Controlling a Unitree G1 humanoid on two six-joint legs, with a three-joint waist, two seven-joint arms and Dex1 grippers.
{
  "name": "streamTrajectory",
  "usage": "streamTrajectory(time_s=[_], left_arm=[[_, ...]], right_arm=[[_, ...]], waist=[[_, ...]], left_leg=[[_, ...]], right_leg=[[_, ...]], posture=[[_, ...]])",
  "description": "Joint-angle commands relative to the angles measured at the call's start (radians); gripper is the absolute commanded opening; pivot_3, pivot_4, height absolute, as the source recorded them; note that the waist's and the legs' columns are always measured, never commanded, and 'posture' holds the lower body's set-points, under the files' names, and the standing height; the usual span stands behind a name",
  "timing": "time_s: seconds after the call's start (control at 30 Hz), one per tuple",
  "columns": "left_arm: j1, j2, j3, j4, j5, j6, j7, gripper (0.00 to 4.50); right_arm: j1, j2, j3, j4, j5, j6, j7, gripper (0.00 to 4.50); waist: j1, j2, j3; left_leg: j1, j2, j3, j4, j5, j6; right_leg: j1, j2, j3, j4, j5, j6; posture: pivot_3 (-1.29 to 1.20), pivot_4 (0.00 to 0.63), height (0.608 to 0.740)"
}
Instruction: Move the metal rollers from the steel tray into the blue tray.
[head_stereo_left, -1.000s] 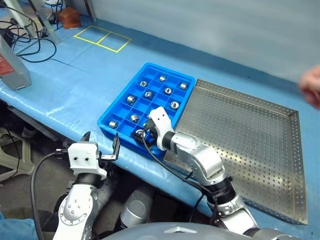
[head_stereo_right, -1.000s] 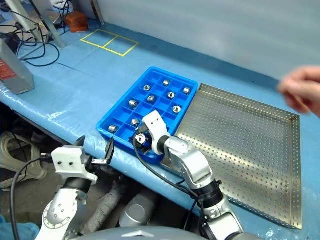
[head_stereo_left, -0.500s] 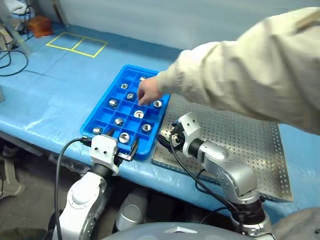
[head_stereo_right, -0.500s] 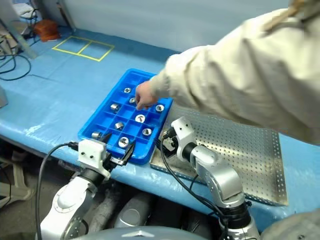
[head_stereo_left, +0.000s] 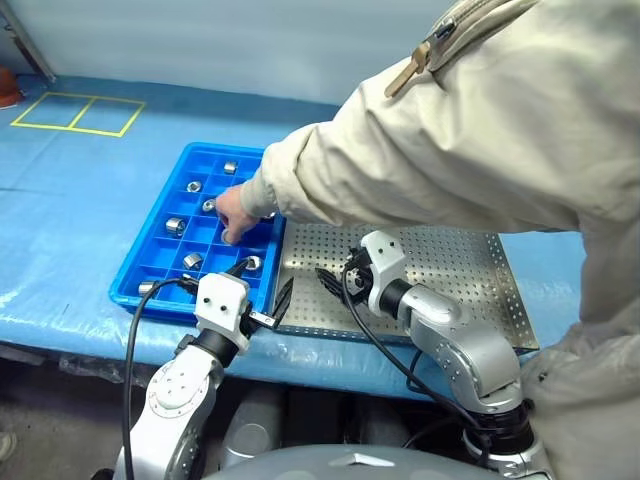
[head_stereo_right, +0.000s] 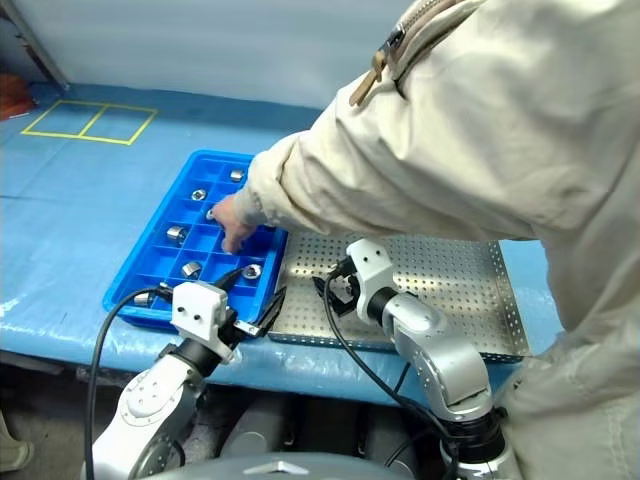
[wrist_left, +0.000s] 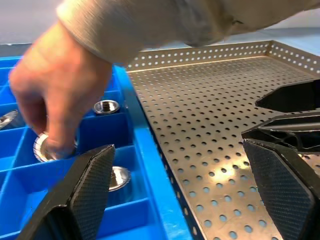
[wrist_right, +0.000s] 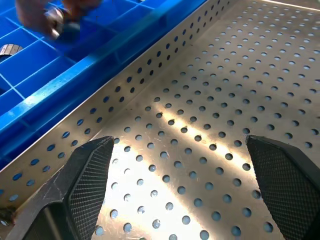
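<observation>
The blue tray (head_stereo_left: 147, 222) lies on the left with several metal rollers (head_stereo_left: 176, 225) in its compartments. A person's hand (head_stereo_left: 235, 215) reaches into it and pinches one roller (wrist_left: 45, 147). To its right lies the steel tray (head_stereo_left: 470, 262), whose perforated floor (wrist_right: 210, 100) looks bare where the sleeve does not hide it. My left gripper (head_stereo_left: 264, 280) is open at the near edge where the two trays meet. My right gripper (head_stereo_left: 332, 280) is open low over the steel tray's near-left corner, and nothing is between its fingers (wrist_right: 85, 185).
The person's beige sleeve (head_stereo_left: 420, 150) crosses above the steel tray from the right, and the body stands at the table's right end. A blue cover (head_stereo_left: 70, 210) lies over the table, with yellow tape squares (head_stereo_left: 75, 112) at the far left.
The view has swung round. A person's arm came in over both trays and the hand moved to the blue tray's nearer compartments. My right gripper went from the blue tray to the steel tray.
</observation>
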Motion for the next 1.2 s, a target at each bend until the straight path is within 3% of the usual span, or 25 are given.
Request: streamTrajectory(time_s=[0.03, 1.2], left_arm=[[-0.007, 0.004, -0.009, 0.002, 0.005, -0.024, -0.001, 4.5], [-0.059, 0.035, -0.01, 0.011, -0.009, 0.002, -0.014, 4.5]], right_arm=[[-0.015, 0.001, 0.001, -0.015, 0.004, -0.012, -0.007, 4.47], [0.0, 0.026, 0.02, 0.002, -0.017, -0.027, -0.054, 4.47]], waist=[[-0.006, 0.0, 0.0], [-0.019, 0.0, 0.0]], left_leg=[[0.0, 0.0, 0.0, 0.0, 0.0, 0.0], [0.001, 0.001, 0.001, -0.001, 0.0, 0.0]], right_leg=[[0.0, 0.0, 0.0, 0.0, 0.0, 0.0], [0.0, 0.0, 0.003, 0.0, 0.0, 0.0]], posture=[[0.28, 0.15, 0.74], [0.26, 0.15, 0.74]])
